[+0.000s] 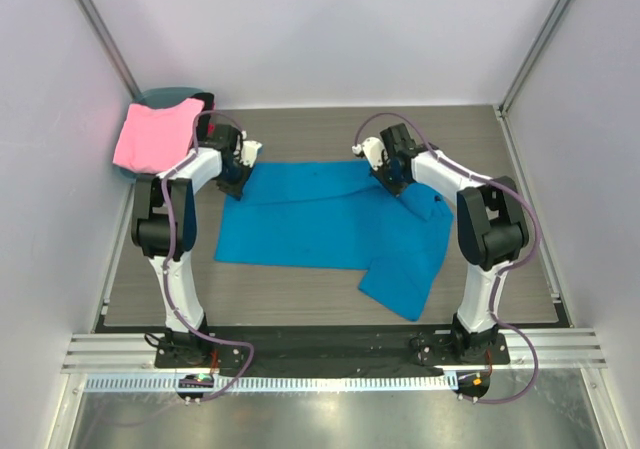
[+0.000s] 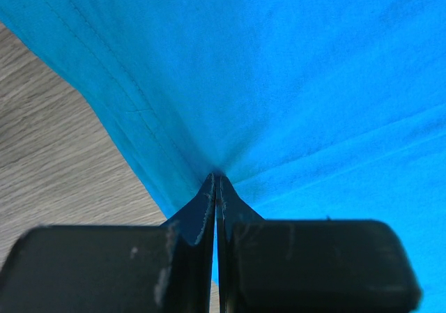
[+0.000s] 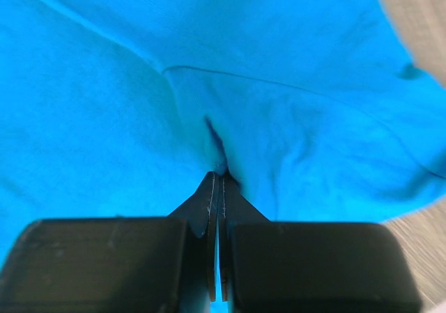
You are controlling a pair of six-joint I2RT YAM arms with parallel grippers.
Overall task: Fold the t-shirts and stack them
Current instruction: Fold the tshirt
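Observation:
A large bright blue t-shirt (image 1: 320, 219) lies spread on the wooden table (image 1: 300, 139), one sleeve trailing toward the front right. My left gripper (image 1: 238, 181) pinches its far left corner; in the left wrist view the gripper (image 2: 217, 179) is shut on the blue cloth (image 2: 279, 83), which puckers at the tips. My right gripper (image 1: 392, 181) holds the far right part; in the right wrist view the gripper (image 3: 219, 177) is shut on a fold of the blue cloth (image 3: 104, 118). A pink t-shirt (image 1: 152, 134) lies folded at the far left over a round basket.
The round teal-blue basket (image 1: 160, 97) stands in the far left corner under the pink shirt, with something dark (image 1: 206, 99) beside it. White walls close in the table on three sides. A metal rail (image 1: 330, 354) runs along the near edge.

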